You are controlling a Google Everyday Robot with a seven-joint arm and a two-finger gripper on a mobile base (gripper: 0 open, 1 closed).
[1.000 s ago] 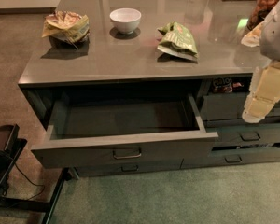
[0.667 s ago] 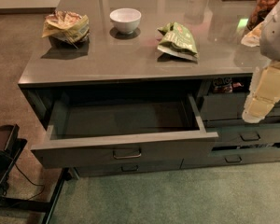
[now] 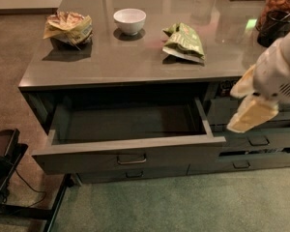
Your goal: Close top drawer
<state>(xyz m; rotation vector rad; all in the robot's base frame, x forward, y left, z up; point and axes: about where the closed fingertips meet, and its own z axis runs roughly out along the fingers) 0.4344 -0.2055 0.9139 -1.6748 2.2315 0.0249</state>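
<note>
The top drawer (image 3: 87, 159) is a wide dark grey drawer under the counter (image 3: 135, 64), pulled far out toward me. Its inside shows empty, and a small metal bail handle (image 3: 132, 159) sits at the centre of its front. My gripper (image 3: 253, 111), cream-coloured on a white arm, hangs to the right of the drawer's right front corner, a little above the front's level. It does not touch the drawer.
On the counter stand a white bowl (image 3: 129, 20), a green snack bag (image 3: 184, 41), a tan snack bag (image 3: 67, 28) and a dark jar (image 3: 280, 13) at the far right. Slimmer drawers (image 3: 256, 141) are at the right, below the gripper. A black stand (image 3: 2, 161) is on the floor at the left.
My gripper and arm have shifted a little to the left, toward the drawer's right front corner. The drawer stays open as before.
</note>
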